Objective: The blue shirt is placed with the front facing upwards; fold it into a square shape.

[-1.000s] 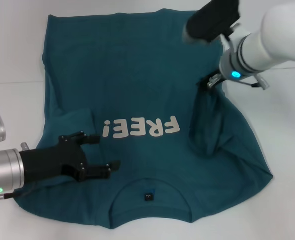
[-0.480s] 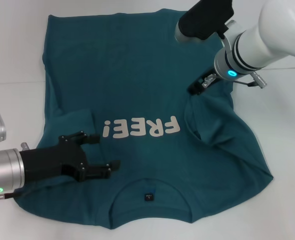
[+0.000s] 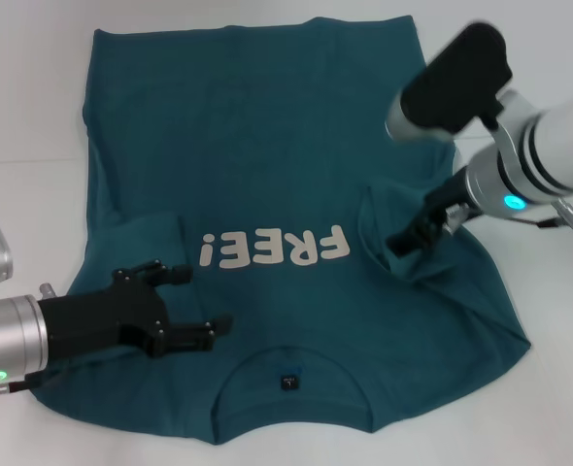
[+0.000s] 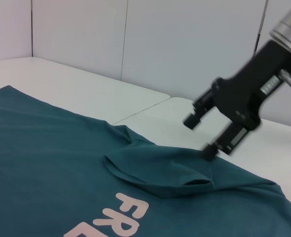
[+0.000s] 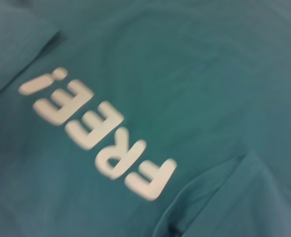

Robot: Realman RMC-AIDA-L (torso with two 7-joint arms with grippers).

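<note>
Left wrist view alone shows the right claw (image 4: 204,136) spread above the blue shirt (image 4: 47,168).

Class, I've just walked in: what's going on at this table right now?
A two-armed robot is folding a blue shirt that lies face up on the white table, its "FREE!" print showing. The right gripper is raised above the right sleeve, which is folded in over the body; its fingers are open in the left wrist view. The left gripper, open, hovers above the shirt near the collar. The shirt is not yet a square.
</note>
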